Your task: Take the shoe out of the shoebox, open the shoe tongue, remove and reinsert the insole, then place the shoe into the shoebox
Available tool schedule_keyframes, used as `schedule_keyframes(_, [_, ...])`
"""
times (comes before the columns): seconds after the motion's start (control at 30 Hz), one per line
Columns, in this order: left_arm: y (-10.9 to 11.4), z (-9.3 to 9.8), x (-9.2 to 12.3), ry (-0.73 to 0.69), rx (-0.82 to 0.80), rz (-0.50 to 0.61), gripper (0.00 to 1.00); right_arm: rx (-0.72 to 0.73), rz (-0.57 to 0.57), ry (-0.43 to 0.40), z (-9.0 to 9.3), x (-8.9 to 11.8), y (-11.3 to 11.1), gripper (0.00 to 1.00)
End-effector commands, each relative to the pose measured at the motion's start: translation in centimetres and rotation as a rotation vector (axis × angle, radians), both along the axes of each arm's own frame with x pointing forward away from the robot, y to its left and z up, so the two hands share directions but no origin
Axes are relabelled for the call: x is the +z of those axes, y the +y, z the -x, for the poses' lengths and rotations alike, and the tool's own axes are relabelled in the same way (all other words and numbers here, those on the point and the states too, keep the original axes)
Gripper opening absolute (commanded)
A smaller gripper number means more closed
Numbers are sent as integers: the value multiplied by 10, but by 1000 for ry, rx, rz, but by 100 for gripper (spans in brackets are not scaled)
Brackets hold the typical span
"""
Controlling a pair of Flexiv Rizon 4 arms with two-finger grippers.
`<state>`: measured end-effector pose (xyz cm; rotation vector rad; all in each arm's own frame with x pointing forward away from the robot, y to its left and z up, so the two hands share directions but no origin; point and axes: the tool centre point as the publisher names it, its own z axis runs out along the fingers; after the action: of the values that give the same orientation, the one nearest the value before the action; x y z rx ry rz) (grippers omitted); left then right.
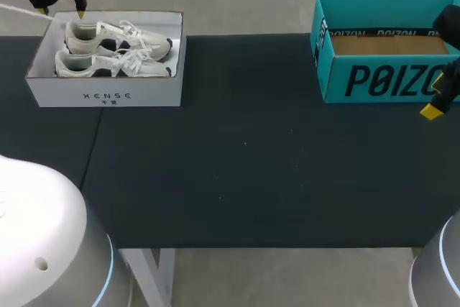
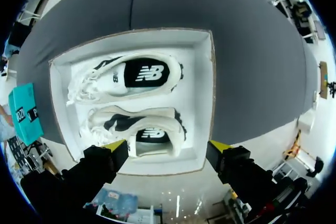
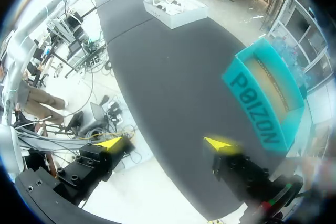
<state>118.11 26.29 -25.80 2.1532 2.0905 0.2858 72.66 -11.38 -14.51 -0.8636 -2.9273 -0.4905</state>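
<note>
We found the white shoebox [image 1: 108,95] at about 10 o'clock on the dark tabletop [image 1: 244,163], open at the top. Both shoes lay side by side in it. The far shoe [image 1: 118,37] and the near shoe [image 1: 115,65] each had its toe toward 3 o'clock and its heel toward 9 o'clock, with the laces loose over the tongues.

Our left gripper [image 1: 62,12] hung over the box's far-left corner, at about 11 o'clock of the box. In the left wrist view its fingers [image 2: 115,145] stood wide apart and held nothing. The heel of one shoe [image 2: 152,135] lay just ahead of them, and the other shoe [image 2: 142,74] lay beyond it.

A teal box [image 1: 381,80], also open, sat at about 2 o'clock on the tabletop, well apart from the shoebox. Our right gripper [image 1: 433,108] was at 3 o'clock, just beside that box's near-right corner. In the right wrist view its fingers [image 3: 218,144] were spread wide and empty, with the teal box [image 3: 262,108] ahead of them.
</note>
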Motion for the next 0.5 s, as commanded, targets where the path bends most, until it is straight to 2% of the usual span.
schedule_keyframes(0.03, [0,71,17,-53,-5,0,100,1,1,4,-2,0,0,100])
schedule_keyframes(0.33, [-8,118,8,-26,8,8,100,1,1,4,-2,0,0,100])
schedule_keyframes(0.5, [-7,133,-1,-10,15,9,100,1,1,4,-2,0,0,100])
